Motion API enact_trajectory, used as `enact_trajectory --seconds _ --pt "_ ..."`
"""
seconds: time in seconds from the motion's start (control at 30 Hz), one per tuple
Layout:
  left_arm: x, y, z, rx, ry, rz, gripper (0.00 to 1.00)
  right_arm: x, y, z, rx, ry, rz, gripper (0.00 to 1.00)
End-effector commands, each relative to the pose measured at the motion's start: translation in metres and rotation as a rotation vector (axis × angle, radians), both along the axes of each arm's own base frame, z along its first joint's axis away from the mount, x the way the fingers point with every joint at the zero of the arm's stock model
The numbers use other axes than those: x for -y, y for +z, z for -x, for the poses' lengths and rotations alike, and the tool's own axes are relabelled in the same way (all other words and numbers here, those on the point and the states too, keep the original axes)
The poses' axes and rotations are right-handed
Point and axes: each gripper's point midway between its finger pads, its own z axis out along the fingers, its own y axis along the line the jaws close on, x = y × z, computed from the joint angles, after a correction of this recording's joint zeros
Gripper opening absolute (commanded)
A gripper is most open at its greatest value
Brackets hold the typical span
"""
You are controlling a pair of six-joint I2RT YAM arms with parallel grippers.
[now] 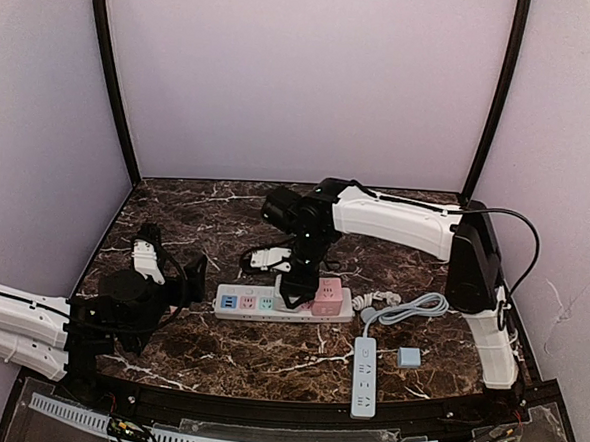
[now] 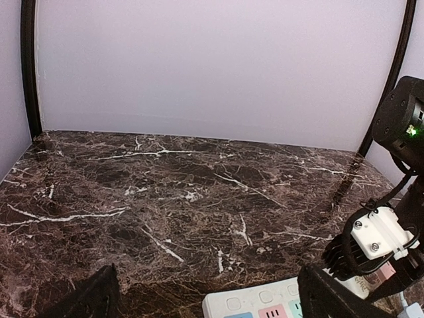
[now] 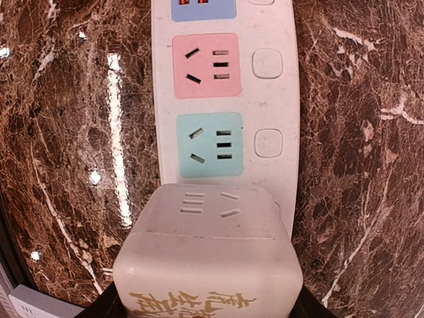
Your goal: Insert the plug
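Note:
A white power strip (image 1: 260, 302) with blue, pink and teal sockets lies across the table's middle. A pale pink cube plug (image 1: 328, 296) sits on its right end. In the right wrist view a separate white cube (image 3: 209, 252) plug stands on the strip (image 3: 278, 106) just below the teal socket (image 3: 210, 144). My right gripper (image 3: 209, 306) reaches down from above (image 1: 296, 281), with a dark finger on each side of the white cube, shut on it. My left gripper (image 1: 177, 271) is open and empty, left of the strip. Its view shows the strip's end (image 2: 258, 305) between its wide-apart fingers.
A second white power strip (image 1: 365, 376) lies at the front right with its grey cable (image 1: 410, 308) looped behind it. A small blue-grey box (image 1: 409, 357) lies beside it. Lilac walls and black posts enclose the marble table (image 1: 195, 215).

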Motion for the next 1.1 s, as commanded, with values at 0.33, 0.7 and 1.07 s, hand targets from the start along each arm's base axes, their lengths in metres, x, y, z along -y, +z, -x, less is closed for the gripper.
enact_trajectory --seconds 0.33,0.7,1.07 --pt "-0.004 -0.007 0.0 0.004 0.017 -0.025 0.93 0.025 -0.049 0.009 -0.2 -0.028 0.117 0.0" --pt "-0.004 -0.006 0.0 0.004 0.016 -0.023 0.94 0.03 -0.072 0.007 -0.193 -0.036 0.147 0.0" --pt "-0.004 -0.007 0.0 0.002 0.016 -0.025 0.93 0.036 -0.095 0.003 -0.195 -0.068 0.192 0.0"
